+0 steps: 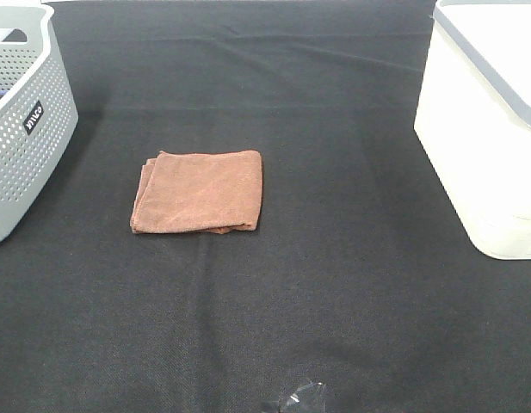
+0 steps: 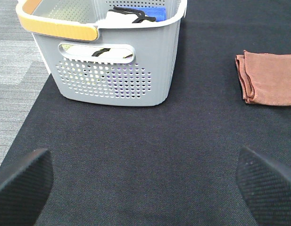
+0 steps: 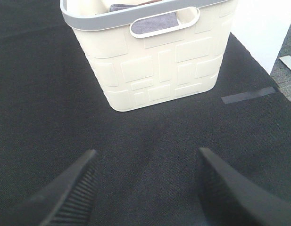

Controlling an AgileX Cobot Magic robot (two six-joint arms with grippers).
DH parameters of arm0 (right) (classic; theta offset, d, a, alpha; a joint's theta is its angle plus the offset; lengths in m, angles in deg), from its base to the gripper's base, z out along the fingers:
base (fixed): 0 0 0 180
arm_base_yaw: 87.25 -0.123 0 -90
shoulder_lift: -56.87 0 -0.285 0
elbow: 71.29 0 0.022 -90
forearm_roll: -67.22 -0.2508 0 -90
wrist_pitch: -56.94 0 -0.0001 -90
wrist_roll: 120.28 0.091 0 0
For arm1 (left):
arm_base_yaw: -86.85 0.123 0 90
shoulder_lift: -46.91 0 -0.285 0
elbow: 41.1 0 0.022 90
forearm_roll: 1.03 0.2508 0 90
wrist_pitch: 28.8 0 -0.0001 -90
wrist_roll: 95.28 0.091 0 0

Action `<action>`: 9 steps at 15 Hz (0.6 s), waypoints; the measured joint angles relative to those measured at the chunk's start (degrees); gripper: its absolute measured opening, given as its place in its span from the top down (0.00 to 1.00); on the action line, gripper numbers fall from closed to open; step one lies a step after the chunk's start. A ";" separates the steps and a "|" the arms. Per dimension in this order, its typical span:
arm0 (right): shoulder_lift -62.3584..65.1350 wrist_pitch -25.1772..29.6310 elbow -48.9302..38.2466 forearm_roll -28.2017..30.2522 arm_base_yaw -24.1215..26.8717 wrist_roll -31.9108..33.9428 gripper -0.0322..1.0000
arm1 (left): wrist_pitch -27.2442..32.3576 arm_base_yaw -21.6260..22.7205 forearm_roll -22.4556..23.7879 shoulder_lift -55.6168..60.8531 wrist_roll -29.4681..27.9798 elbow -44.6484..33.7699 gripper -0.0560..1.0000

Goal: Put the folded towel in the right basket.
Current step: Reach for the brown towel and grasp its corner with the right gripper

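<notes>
A folded brown towel [image 1: 199,191] lies flat on the black cloth left of the middle; its edge shows in the left wrist view [image 2: 269,77]. The right basket [image 1: 484,120] is cream-white with a grey rim at the right edge; the right wrist view shows it [image 3: 154,56] with a grey cloth inside. My left gripper [image 2: 145,183] is open and empty, low over the cloth, well short of the towel. My right gripper [image 3: 147,188] is open and empty, facing the cream basket. Neither gripper shows in the exterior high view.
A grey perforated basket [image 1: 20,129] stands at the left edge; the left wrist view shows it [image 2: 112,61] with an orange handle and white, black and blue items inside. A strip of tape [image 3: 247,94] lies on the cloth beside the cream basket. Grey floor [image 2: 15,70] borders the cloth.
</notes>
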 joint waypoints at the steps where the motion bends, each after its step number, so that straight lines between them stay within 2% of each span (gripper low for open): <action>1: 0.00 0.00 0.00 0.00 0.00 0.00 0.38 | 0.00 0.00 -0.34 0.00 0.00 0.00 0.02; 6: 0.00 0.00 0.00 -0.29 0.00 0.00 0.38 | 0.00 0.00 -0.34 0.00 0.00 0.00 0.02; 7: 0.00 0.00 0.00 -0.52 0.00 0.00 0.34 | 0.00 0.00 -0.34 0.00 0.00 0.00 0.02; 9: 0.00 0.00 0.00 -0.52 0.00 0.00 0.18 | 0.00 0.00 -0.34 0.00 0.00 0.00 0.02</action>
